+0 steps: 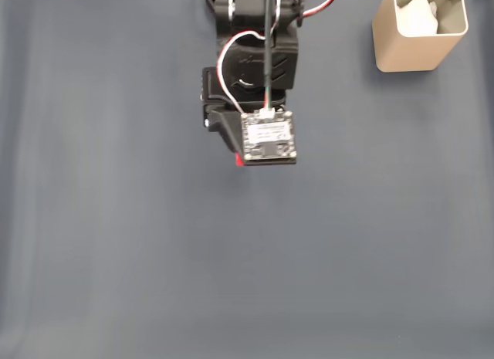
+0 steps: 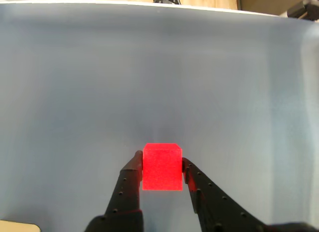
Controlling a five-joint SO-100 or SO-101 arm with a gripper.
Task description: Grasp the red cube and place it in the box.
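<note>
Dark grey cloth [image 1: 116, 243] covers your whole work surface in the fixed view; in the wrist view it ends at a pale edge with a wooden strip along the top of the frame.

Hidden items: in the fixed view your arm [image 1: 255, 58] and its camera board [image 1: 268, 137] cover nearly all of the red cube [image 2: 162, 167], leaving a red sliver at the board's lower left corner. The box [image 1: 417, 35] is cut off by the top edge in the upper right of that frame; something white lies inside, but you cannot tell what.

Arm pose: it reaches down from the top centre of the fixed view, wrist bent toward the cloth, well apart from the box.

Your gripper [image 2: 162, 164] is closed onto the cube, both black fingers [image 2: 130, 184] pressing its left and right faces, low at the centre of the wrist view. Whether the cube rests on the cloth cannot be told.
</note>
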